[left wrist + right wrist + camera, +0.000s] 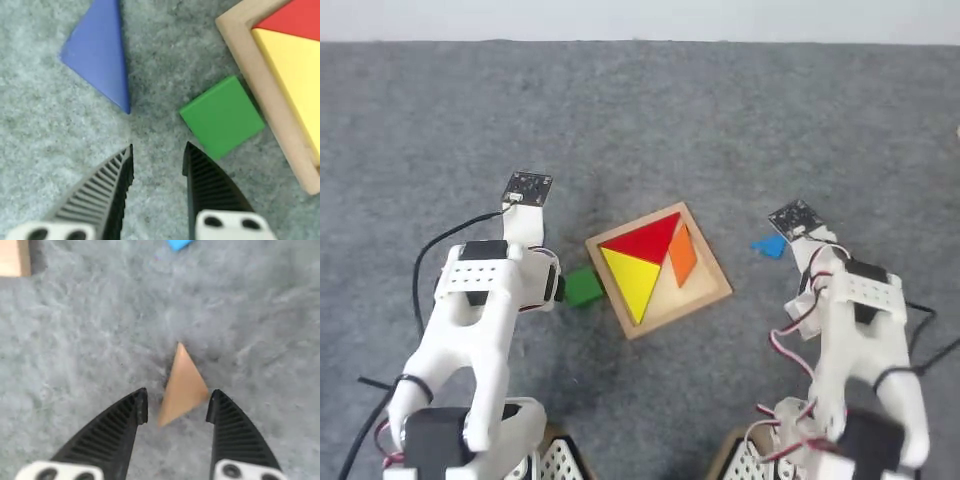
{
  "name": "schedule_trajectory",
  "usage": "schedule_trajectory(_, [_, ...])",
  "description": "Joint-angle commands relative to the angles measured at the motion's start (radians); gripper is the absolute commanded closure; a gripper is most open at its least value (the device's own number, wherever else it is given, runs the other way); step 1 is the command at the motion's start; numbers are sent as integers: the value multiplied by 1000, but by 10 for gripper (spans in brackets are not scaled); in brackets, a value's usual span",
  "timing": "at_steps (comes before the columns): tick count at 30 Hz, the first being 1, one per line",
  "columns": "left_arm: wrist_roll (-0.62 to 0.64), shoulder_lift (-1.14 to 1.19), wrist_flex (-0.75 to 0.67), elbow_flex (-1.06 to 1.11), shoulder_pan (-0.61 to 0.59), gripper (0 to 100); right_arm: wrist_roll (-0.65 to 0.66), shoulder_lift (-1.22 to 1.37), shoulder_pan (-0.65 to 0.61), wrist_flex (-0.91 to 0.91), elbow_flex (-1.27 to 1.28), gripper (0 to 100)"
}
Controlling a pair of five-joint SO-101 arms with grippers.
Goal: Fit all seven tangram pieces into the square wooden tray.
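Right jaws open astride tan triangle [183,387], long axis along jaws. Left jaws open; green square [222,116] just ahead, beside tray [259,75].

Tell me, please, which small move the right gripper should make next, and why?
Probably it should lower a little and close on the tan triangle. The right gripper is open, and the triangle sits on the carpet between its fingers. The tray holds only three pieces, so this one must go in too.
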Motion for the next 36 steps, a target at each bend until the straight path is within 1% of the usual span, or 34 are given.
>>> schedule_trajectory(1, [-11,-35,-12,-4,-3,848,-14,82,33,-38,-72,793])
schedule_trajectory(5, [-11,-35,-12,-4,3,848,-12,113,59,-45,-107,794])
schedule_trajectory(9, [-11,-35,-14,-5,3,848,-9,113,35,-45,-109,806])
schedule_trajectory(13, [-11,-35,-15,-4,3,848,-9,111,-30,-45,-114,916])
schedule_trajectory(15, [-11,-35,-15,-4,2,848,-14,111,-58,-45,-124,952])
schedule_trajectory(24, [-11,-34,-17,-4,3,848,-41,110,-76,-35,-222,944])
schedule_trajectory(29, [-11,-34,-17,-2,3,848,-29,110,-159,-35,-324,944])
schedule_trajectory(36, [-11,-34,-18,4,0,848,219,111,-378,71,-459,944])
